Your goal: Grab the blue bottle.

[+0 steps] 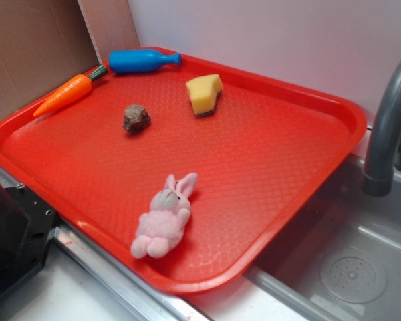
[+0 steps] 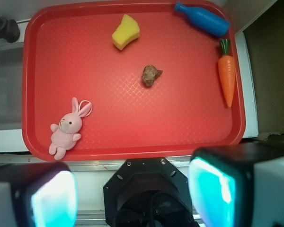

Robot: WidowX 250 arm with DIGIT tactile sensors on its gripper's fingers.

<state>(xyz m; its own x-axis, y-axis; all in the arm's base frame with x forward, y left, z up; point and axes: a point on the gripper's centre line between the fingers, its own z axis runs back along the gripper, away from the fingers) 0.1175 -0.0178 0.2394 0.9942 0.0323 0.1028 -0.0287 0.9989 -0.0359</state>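
Note:
The blue bottle (image 1: 142, 61) (image 2: 203, 20) lies on its side at the far corner of the red tray (image 1: 301, 174) (image 2: 132, 127), neck pointing along the tray's back rim. In the wrist view my gripper (image 2: 132, 194) hangs high above the tray's near edge, over the robot base, far from the bottle. Its two cyan pads (image 2: 213, 191) stand wide apart with nothing between them. The gripper does not show in the exterior view.
An orange toy carrot (image 1: 65, 93) (image 2: 226, 78) lies next to the bottle. A yellow sponge-like wedge (image 1: 205, 93) (image 2: 125, 31), a small brown lump (image 1: 136, 118) (image 2: 151, 75) and a pink plush bunny (image 1: 164, 217) (image 2: 68, 127) sit on the tray. A sink with a grey faucet (image 1: 387, 120) lies beside it.

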